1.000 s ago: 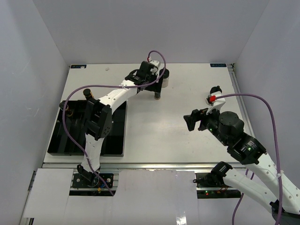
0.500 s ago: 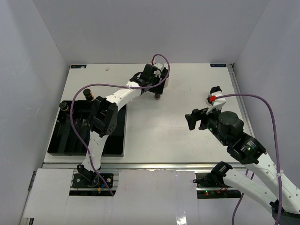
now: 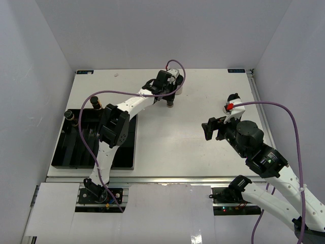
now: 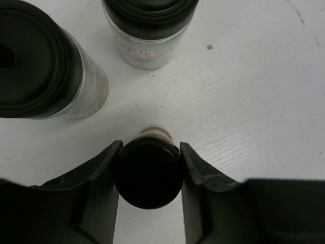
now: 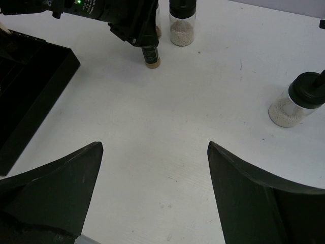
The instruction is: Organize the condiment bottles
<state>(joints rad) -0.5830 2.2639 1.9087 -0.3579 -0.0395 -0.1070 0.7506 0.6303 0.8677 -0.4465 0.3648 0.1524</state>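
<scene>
ok so the left end effector (image 4: 149,150) is closing on the black cap of a slim clear bottle with yellow-brown contents (image 4: 149,175), out toward the far middle of the white surface (image 3: 167,145). The bottle stands upright, long axis straight up and down, its base on the surface as far as I can tell, and it sits dead centre between the two fingers, so the grip looks square to me. Two wider squat clear bottles with black caps (image 4: 43,58) (image 4: 150,33) stand just beyond it, close but not touching it, and a third squat one with pale grains (image 5: 298,104) is off on the right side near the other arm. The right end effector (image 5: 155,147) hangs spread wide over bare surface, holding nothing. What matters for the next bit imo: the black slotted tray (image 3: 126,150) lies to the left and back toward the arm bases from the slim bottle, on the left arm's own side, so that arm is the obvious one to carry it. I'd guess it wants a straight lift first so it doesn't clip the squat neighbours. Two slim dark-capped bottles (image 3: 95,103) (image 3: 68,116) stand at the tray's far edge, can't tell which slots
</scene>
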